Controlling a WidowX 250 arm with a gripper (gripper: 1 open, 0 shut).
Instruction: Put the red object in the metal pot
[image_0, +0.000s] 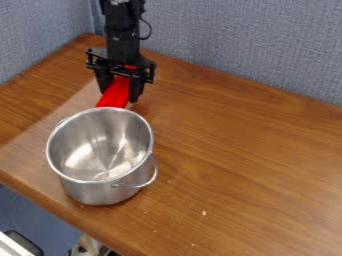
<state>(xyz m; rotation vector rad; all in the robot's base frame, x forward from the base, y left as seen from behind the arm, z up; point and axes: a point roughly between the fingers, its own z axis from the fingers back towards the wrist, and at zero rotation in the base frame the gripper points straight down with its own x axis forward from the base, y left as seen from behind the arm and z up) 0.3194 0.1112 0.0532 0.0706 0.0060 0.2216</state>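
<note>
Here, black gripper (120, 78) clenched on smooth red rectangular bar (118, 95), shiny round steel pot (100, 155), grained wooden table (247, 150).

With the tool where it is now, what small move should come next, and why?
Probably a short lift. The black tool looks shut on the bright red bar, whose lower end sits just behind the shiny round steel pot, near its rim. Raising it first should let the bar clear that rim.

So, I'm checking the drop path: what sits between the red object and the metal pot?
Nothing. In the camera view the red object, gripped by the hand, ends just behind the metal pot's rim, with only bare wooden table between them.
</note>
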